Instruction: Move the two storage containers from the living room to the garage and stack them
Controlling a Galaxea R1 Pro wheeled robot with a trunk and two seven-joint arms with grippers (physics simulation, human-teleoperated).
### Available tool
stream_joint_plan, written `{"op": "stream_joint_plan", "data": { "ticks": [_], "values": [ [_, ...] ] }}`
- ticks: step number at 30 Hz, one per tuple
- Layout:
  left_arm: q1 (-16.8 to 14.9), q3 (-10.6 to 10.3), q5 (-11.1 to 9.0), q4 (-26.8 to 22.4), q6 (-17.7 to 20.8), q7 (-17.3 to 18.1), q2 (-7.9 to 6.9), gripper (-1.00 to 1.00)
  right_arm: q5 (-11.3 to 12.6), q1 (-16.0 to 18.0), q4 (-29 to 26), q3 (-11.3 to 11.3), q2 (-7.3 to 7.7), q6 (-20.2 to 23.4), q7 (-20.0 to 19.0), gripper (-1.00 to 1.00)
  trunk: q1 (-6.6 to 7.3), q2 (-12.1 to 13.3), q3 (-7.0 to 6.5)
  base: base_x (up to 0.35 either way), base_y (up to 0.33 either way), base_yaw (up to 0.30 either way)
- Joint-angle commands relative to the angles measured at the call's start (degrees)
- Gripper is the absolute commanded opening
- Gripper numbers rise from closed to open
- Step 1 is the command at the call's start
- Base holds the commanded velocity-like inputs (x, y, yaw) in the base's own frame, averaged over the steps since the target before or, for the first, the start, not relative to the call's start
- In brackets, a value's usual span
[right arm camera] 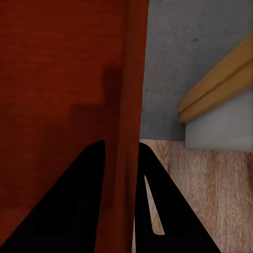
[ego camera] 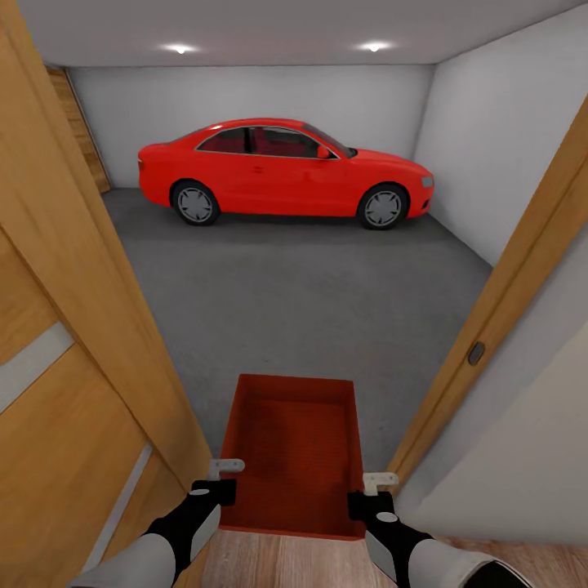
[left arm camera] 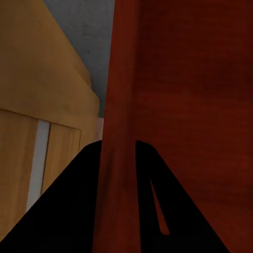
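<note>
I carry one red-orange storage container [ego camera: 292,453] level in front of me, held by both arms in the doorway to the garage. My left gripper [ego camera: 224,474] is shut on its left wall [left arm camera: 118,158], one black finger on each side. The right gripper [ego camera: 371,487] is shut on the right wall [right arm camera: 122,158] the same way. The bin is open-topped and empty, its far end over the dark grey concrete floor [ego camera: 310,302], its near end over light wood planks [right arm camera: 211,190].
A red coupe car [ego camera: 282,171] is parked across the far end of the garage. An open wooden door [ego camera: 73,343] stands close on my left and the wooden door frame [ego camera: 490,318] on my right, leaving a narrow passage.
</note>
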State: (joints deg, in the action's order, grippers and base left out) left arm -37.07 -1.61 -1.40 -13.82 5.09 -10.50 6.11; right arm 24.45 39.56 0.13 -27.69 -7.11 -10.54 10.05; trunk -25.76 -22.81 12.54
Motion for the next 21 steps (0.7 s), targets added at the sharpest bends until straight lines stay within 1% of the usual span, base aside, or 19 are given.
{"op": "stream_joint_plan", "data": {
  "ticks": [1,3,6,21],
  "values": [
    [0.0,-0.24,-0.54,0.12,0.45,-0.49,-0.04,-1.0,0.52,0.09,-0.04,-0.58,1.66,-2.23,3.99,-1.0,-0.03,-0.11,0.11,0.0,0.0,0.0],
    [0.0,-0.28,-0.54,0.12,0.45,-0.49,-0.05,-1.0,0.52,0.09,-0.04,-0.58,1.66,-2.23,4.01,-1.0,-0.03,-0.11,0.11,0.011,0.0,0.0],
    [0.03,-0.31,-0.54,0.11,0.45,-0.49,-0.05,-1.0,0.51,0.08,-0.04,-0.6,1.66,-2.28,4.01,-1.0,-0.03,-0.11,0.11,0.187,0.0,0.0],
    [0.07,-0.32,-0.61,0.16,0.45,-0.49,-0.04,-1.0,0.51,0.07,-0.04,-0.61,1.66,-2.29,3.95,-1.0,-0.03,-0.11,0.11,0.315,0.0,0.0]
  ]
}}
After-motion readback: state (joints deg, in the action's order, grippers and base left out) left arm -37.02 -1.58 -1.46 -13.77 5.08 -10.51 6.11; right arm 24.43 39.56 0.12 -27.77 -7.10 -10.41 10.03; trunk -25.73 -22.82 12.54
